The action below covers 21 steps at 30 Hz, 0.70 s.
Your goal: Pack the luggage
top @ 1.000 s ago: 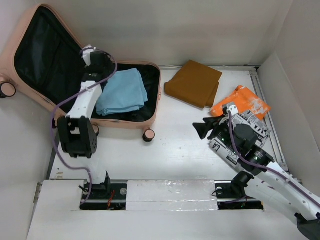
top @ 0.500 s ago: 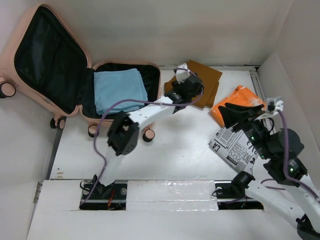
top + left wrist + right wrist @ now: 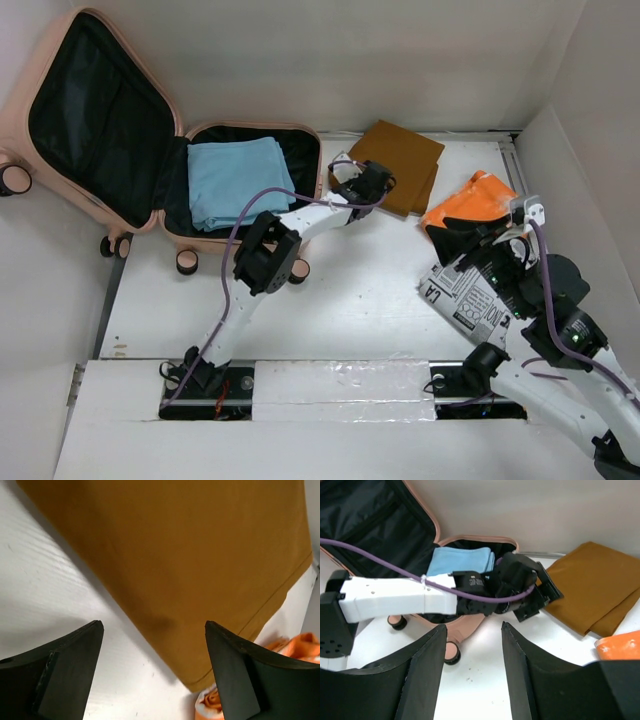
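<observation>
I am looking down on a white tabletop [image 3: 360,300] boxed in by pale walls. The luggage [image 3: 95,110] lies open at the far left corner. Its lid leans back against the wall, black lining showing, and a folded blue cloth [image 3: 235,180] rests in the base. The left arm reaches across the near right corner of the suitcase, and the left end effector [image 3: 362,185] hangs at the left edge of a folded brown cloth [image 3: 405,160], just beside the luggage. An orange packet [image 3: 480,195] lies to the right of that cloth, and a black-and-white printed bag [image 3: 465,300] lies nearer to me. The right end effector [image 3: 440,240] hovers over these two, pointing left.

On the left wrist camera, the black fingers [image 3: 70,670] stand wide apart and released, holding nothing. The brown cloth [image 3: 190,555] fills most of the picture beyond them, and its near edge runs across the gap. A bit of the orange packet [image 3: 300,645] shows at lower right.

On the right wrist camera, the right end effector [image 3: 472,630] is also spread and empty, raised above the tabletop. Past its fingers I see the left arm's white link [image 3: 395,600] and its purple cable crossing in front of the pink suitcase. The blue cloth [image 3: 462,560] is inside, a caster wheel [image 3: 452,652] sits under the near corner, and the left end effector [image 3: 540,592] is at the brown cloth's edge.
</observation>
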{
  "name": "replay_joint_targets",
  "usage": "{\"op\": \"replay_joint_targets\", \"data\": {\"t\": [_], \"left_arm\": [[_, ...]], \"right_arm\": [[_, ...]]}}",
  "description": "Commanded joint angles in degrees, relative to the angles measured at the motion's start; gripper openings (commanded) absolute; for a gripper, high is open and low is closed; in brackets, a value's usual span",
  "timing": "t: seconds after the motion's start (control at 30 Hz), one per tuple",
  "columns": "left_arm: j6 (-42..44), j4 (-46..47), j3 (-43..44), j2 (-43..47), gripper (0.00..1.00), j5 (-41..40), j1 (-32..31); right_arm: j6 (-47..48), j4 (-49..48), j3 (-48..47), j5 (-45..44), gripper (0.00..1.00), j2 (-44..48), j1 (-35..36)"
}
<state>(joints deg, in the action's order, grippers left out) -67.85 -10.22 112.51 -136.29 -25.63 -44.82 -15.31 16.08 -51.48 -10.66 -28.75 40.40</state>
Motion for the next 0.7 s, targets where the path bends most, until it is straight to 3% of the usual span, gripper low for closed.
{"op": "replay_joint_targets", "data": {"t": [0.0,0.13,0.23,0.3,0.4,0.47,0.5,0.6,0.67], "left_arm": [[-5.6,-0.2,-1.2,0.3,0.79,-0.3,0.8],[-7.9,-2.5,0.1,-3.4,0.74,2.2,2.0],[-7.9,-4.5,5.5,-7.0,0.66,2.2,2.0],[-7.9,-6.1,8.9,-8.5,0.66,2.2,2.0],[-7.9,-6.1,10.1,-10.1,0.46,2.2,2.0],[-5.6,-4.7,10.1,-10.1,0.20,2.9,2.5],[-4.2,-4.7,10.1,-10.1,0.00,2.9,2.5],[1.5,-3.6,7.4,-6.1,0.00,0.9,2.5],[6.1,-2.4,-0.2,-0.2,0.00,-2.8,2.5]], "right_arm": [[0.4,-0.3,0.2,1.0,0.54,0.8,-0.3],[0.4,-0.9,0.7,1.0,0.54,0.8,-0.3],[0.4,-1.4,0.7,1.5,0.54,0.8,-0.3],[0.4,-1.4,0.7,1.5,0.54,0.8,-0.3],[0.4,-1.4,0.7,1.5,0.54,0.8,-0.3],[0.4,-1.4,0.7,1.5,0.54,0.8,-0.3],[0.4,-1.4,0.7,1.5,0.54,0.8,-0.3],[0.4,-1.4,1.2,2.0,0.54,0.8,-0.3],[0.4,-1.9,2.0,3.3,0.54,0.8,-0.3]]}}
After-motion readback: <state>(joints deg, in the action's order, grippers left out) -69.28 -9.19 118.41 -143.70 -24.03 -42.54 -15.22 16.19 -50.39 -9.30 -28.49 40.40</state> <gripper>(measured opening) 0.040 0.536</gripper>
